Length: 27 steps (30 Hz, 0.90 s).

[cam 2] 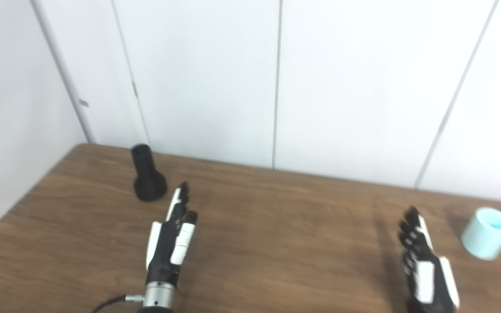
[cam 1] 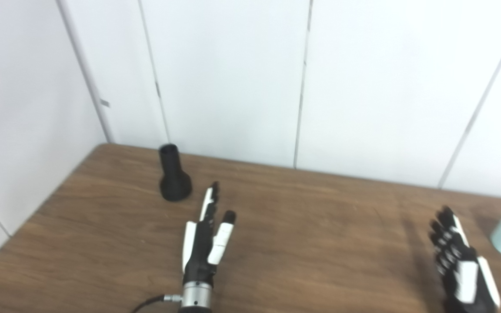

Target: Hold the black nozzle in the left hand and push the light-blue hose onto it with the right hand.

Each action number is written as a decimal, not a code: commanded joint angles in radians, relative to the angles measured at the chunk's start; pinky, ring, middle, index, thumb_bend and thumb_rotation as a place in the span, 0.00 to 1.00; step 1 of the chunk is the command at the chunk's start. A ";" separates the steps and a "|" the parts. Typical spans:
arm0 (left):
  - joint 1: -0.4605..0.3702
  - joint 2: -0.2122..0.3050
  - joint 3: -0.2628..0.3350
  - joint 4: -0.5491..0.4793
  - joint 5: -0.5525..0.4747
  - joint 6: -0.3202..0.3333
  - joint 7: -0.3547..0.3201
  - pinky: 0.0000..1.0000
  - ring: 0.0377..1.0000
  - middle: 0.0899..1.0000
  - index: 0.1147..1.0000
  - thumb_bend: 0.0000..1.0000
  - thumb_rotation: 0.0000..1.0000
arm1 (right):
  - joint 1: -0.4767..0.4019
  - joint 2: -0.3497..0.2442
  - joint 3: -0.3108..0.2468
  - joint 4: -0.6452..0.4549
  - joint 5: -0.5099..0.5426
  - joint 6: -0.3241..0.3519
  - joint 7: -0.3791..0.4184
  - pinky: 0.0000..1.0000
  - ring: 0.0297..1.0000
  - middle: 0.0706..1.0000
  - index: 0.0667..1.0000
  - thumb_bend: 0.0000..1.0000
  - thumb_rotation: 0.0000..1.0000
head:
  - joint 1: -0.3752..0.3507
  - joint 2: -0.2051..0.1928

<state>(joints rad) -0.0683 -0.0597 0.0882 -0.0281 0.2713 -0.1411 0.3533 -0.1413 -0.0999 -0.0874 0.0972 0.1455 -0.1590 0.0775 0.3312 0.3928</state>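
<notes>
At the left of the frame, toward the back edge of the wooden table (cam 1: 302, 243), the black nozzle (cam 1: 173, 174) is standing upright on its flared base, its narrow open end pointing up, so its long axis is running vertically. The left hand (cam 1: 207, 237) is reaching up from the bottom edge just right of and below it, with fingers stretched out straight and thumb held apart; it is gripping nothing. Its fingertips (cam 1: 214, 188) are lying near the nozzle's base but not touching it, and the nozzle is sitting up and to the left of them. This is the relation the coming grasp seems to turn on: the hand would need to shift leftward and wrap around the upright body from the side.

At the far right of the frame, the light-blue hose (cam 2: 488, 232), a short tube piece, is standing upright with its open mouth facing up. The right hand (cam 2: 424, 261) is coming in at the lower right, just left of and below the hose, fingers extended and spread, holding nothing and apart from the tube.

Each hand is clearly nearer to its own piece, and the two pieces are lying well apart across the table. Neither is lifted yet, so the task appears to be at its very start.
</notes>
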 commanded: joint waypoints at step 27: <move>-0.165 0.282 0.186 0.256 0.043 -0.009 0.127 1.00 1.00 1.00 1.00 0.94 0.53 | 0.060 -0.031 -0.011 0.078 0.037 -0.040 0.042 1.00 1.00 1.00 1.00 0.65 1.00 | -0.041 0.041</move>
<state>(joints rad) -0.2241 0.1948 0.2842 0.2122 0.2803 -0.1615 0.4916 -0.1612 -0.1305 -0.0933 0.1286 0.1817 -0.1950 0.1145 0.2885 0.4325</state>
